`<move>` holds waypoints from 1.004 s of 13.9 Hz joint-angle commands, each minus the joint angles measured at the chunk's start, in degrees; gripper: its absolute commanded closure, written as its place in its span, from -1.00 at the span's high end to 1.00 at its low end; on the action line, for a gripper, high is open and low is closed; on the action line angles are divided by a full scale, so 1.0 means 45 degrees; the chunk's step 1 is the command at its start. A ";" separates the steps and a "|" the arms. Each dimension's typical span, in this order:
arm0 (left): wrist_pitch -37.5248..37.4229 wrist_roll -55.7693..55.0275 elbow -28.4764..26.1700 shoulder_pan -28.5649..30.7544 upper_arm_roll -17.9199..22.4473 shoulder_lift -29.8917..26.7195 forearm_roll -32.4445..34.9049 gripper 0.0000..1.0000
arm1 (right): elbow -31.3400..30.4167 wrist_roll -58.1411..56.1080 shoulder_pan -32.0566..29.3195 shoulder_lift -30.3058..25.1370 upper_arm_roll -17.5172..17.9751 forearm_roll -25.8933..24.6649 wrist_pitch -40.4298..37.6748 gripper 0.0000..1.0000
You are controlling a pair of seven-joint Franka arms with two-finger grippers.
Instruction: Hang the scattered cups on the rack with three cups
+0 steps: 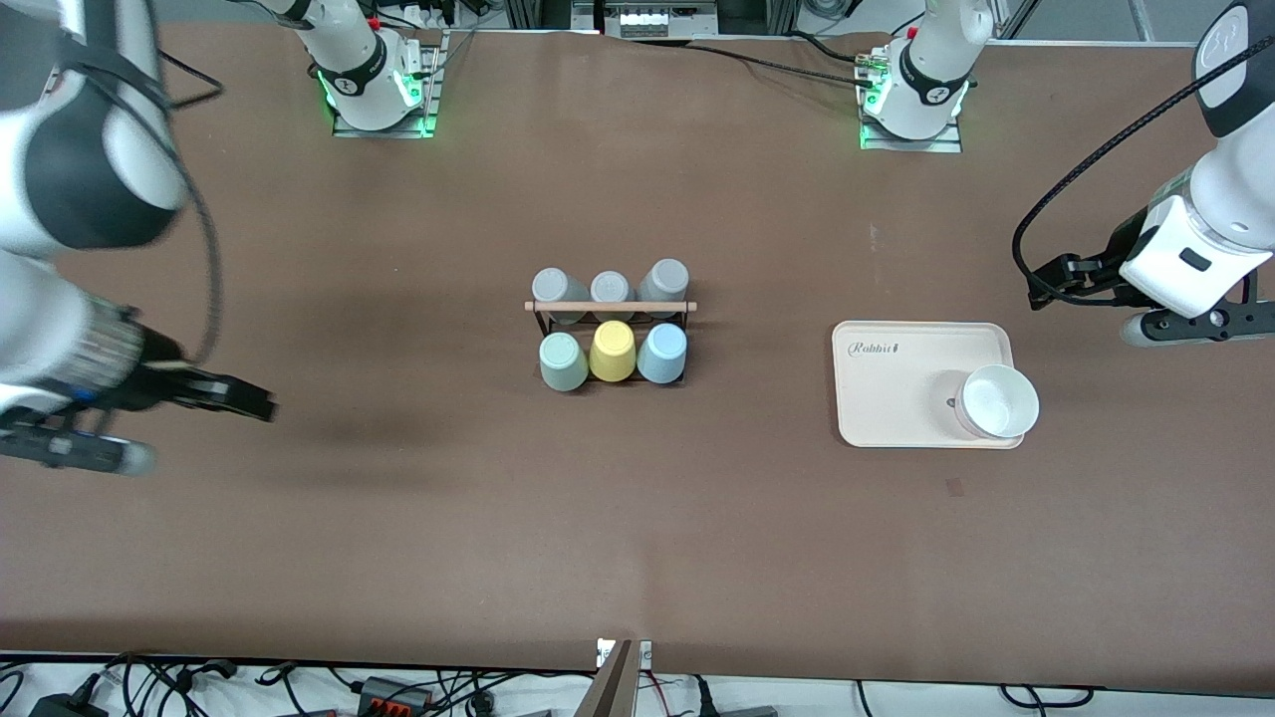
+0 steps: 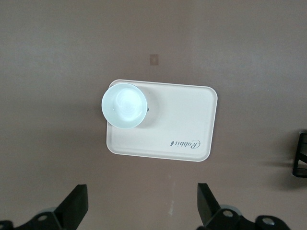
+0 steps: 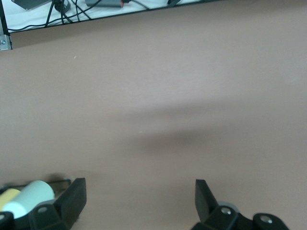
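Note:
The black wire rack with its wooden dowel (image 1: 610,307) stands mid-table. On its nearer row sit the mint green cup (image 1: 563,360), a yellow cup (image 1: 613,351) and the light blue cup (image 1: 662,354), all bottom up. My right gripper (image 1: 254,398) hovers open and empty over bare table toward the right arm's end. Its wrist view shows the gripper (image 3: 139,186) wide apart, with the mint cup (image 3: 31,196) at the edge. My left gripper (image 1: 1051,282) hangs open and empty near the cream tray; the left wrist view shows the gripper (image 2: 142,191) spread over the tray.
Three grey cups (image 1: 611,289) fill the rack's farther row. A cream tray (image 1: 896,398) lies toward the left arm's end with a white cup (image 1: 996,401) on it; the left wrist view shows the tray (image 2: 182,120) and white cup (image 2: 123,105).

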 commanded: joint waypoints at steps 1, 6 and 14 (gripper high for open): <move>-0.0117 0.0295 -0.0024 0.0098 -0.0036 -0.0154 -0.0069 1.00 | -0.1894 -0.2248 -0.0960 -0.1549 0.0029 -0.0077 0.0182 1.00; -0.0078 0.0314 -0.0005 0.0117 -0.0036 -0.0134 -0.0049 1.00 | -0.2132 -0.3859 -0.0905 -0.2469 -0.1143 -0.0193 -0.0341 1.00; 0.0078 0.0547 0.0015 0.0118 -0.0016 -0.0115 -0.0049 1.00 | -0.7185 -0.3394 -0.0885 -0.5690 -0.1104 -0.0546 0.1393 1.00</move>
